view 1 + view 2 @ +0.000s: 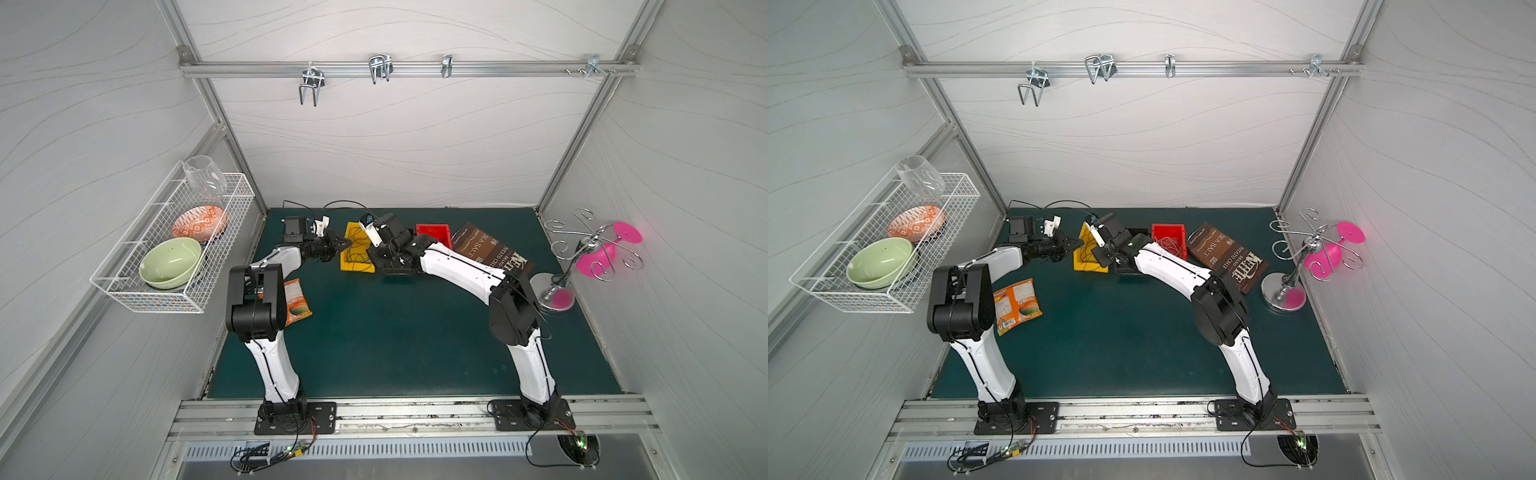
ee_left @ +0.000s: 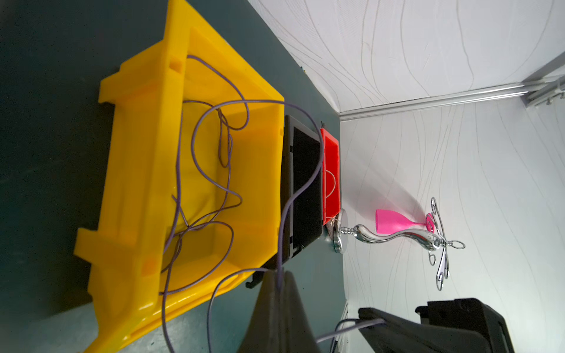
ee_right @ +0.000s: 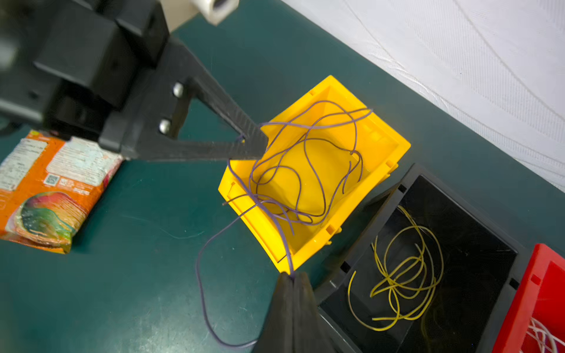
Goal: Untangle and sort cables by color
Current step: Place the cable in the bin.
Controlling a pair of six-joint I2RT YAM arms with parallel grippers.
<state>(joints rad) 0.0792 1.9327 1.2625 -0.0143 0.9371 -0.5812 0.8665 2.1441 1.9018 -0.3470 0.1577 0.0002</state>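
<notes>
Dark violet wire strands (image 3: 305, 171): a loose tangle in the open yellow plastic bin (image 3: 394, 143), with one loop spilling over its rim onto the green bench (image 3: 137, 275).

Left tool (image 3: 258, 143): clenched on a violet strand at the bin's rim.

Right tool (image 3: 292, 276): pinched shut on a strand at the bin's near corner. You cannot tell whether both hold the same strand.

Handling, as a judgement: hair-thin, light and springy. Strands will likely slip from a loose pinch and drag their neighbours along. Grip near a free end and draw slowly.

The right wrist view alone shows the sorting:
- yellow-olive strands (image 3: 400, 275) coiled in the black bin (image 3: 458, 189)
- white strands (image 3: 541, 336) in the red bin (image 3: 538, 275)

From the left wrist view the black bin's floor is hidden. In both top views the right arm covers most of the black bin, and the strands read only as faint lines.
</notes>
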